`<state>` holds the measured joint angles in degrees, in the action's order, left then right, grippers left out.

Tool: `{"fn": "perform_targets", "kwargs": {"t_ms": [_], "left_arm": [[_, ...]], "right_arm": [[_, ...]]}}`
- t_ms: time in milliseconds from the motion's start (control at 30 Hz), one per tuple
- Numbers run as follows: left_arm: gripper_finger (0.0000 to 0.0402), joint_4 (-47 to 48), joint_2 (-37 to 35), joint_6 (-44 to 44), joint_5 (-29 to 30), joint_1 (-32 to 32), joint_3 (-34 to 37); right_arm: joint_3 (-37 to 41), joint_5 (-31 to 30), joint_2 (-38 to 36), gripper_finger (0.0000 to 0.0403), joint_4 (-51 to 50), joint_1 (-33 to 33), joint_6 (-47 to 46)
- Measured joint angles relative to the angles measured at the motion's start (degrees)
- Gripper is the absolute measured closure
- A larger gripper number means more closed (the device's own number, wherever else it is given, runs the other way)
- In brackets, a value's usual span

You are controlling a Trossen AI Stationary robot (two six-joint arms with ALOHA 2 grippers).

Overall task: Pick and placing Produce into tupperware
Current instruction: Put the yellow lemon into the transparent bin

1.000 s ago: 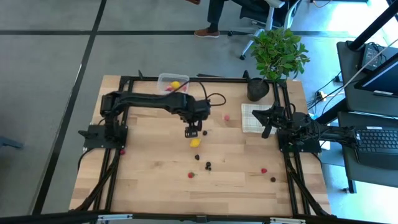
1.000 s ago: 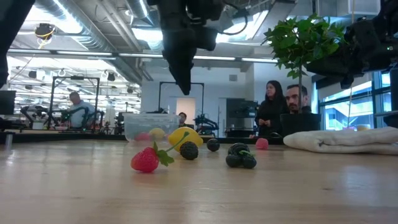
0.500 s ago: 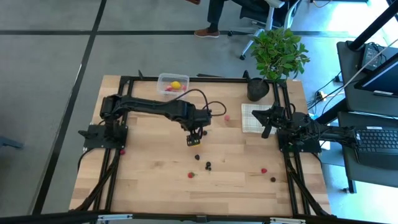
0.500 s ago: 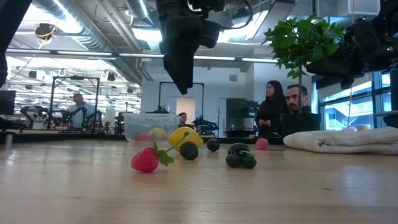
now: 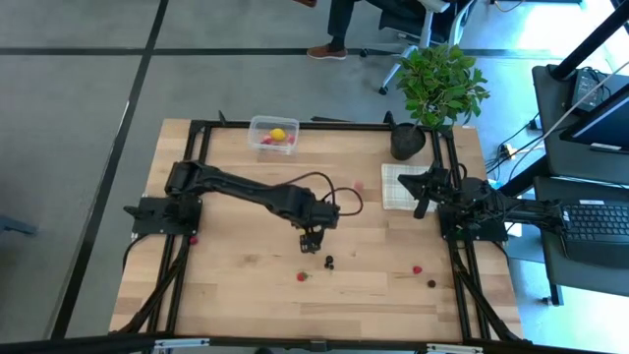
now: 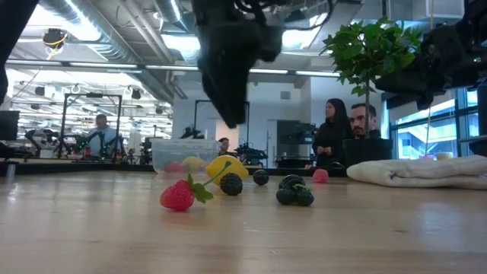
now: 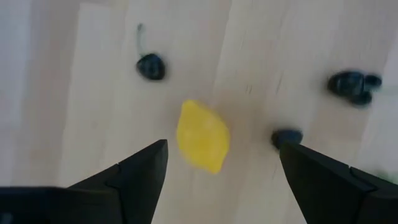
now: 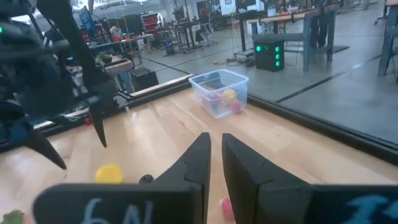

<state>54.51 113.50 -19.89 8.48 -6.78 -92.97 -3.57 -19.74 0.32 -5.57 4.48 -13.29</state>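
Note:
A yellow lemon piece (image 7: 202, 135) lies on the wooden table, with my left gripper (image 7: 221, 155) open above it, pointing steeply down. One finger stands on either side of the lemon, clear of it; in the low view the fingertips (image 6: 230, 118) hang well above the lemon (image 6: 227, 167). In the high view the left gripper (image 5: 312, 236) hides the lemon. Dark berries (image 7: 151, 66) (image 7: 286, 137) lie close around it. The clear tupperware (image 5: 273, 133) stands at the far edge with a yellow and a red piece inside. My right gripper (image 8: 214, 155) waits shut at the table's right side (image 5: 424, 205).
More produce lies loose: dark berries (image 5: 327, 263), a strawberry (image 5: 303, 276), a red berry (image 5: 417, 268), a dark one (image 5: 430, 283) and a pink one (image 5: 358, 185). A white cloth (image 5: 400, 185) and a black plant pot (image 5: 406, 141) stand at the far right. People show beyond the table.
My left gripper has moved toward the table's near edge and a little down, from beside the lemon to right over it, rolling somewhat about its own axis. Its fingers have stayed open. The produce has not moved.

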Motion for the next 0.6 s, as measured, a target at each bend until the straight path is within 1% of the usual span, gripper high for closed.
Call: {"fn": "perform_targets", "kwargs": {"t_ms": [100,267,500,600], "left_arm": [[0.0102,0.4,1.6,-4.7,1.6,0.0,0.0],[0.0102,0.1,3.4,-9.4,3.6,0.0,0.0],[0.0102,0.4,4.9,-13.0,4.0,0.3,0.0],[0.0102,0.4,6.3,-13.1,3.7,0.4,0.0]], "right_arm": [[0.0,0.3,0.3,0.0358,-0.2,0.0,-1.5],[0.0,1.5,0.5,0.0358,-0.7,0.0,-3.0],[0.0,1.9,0.5,0.0358,-0.8,0.0,-3.1],[0.0,1.9,0.6,0.0358,-0.8,0.0,-3.0]]}}
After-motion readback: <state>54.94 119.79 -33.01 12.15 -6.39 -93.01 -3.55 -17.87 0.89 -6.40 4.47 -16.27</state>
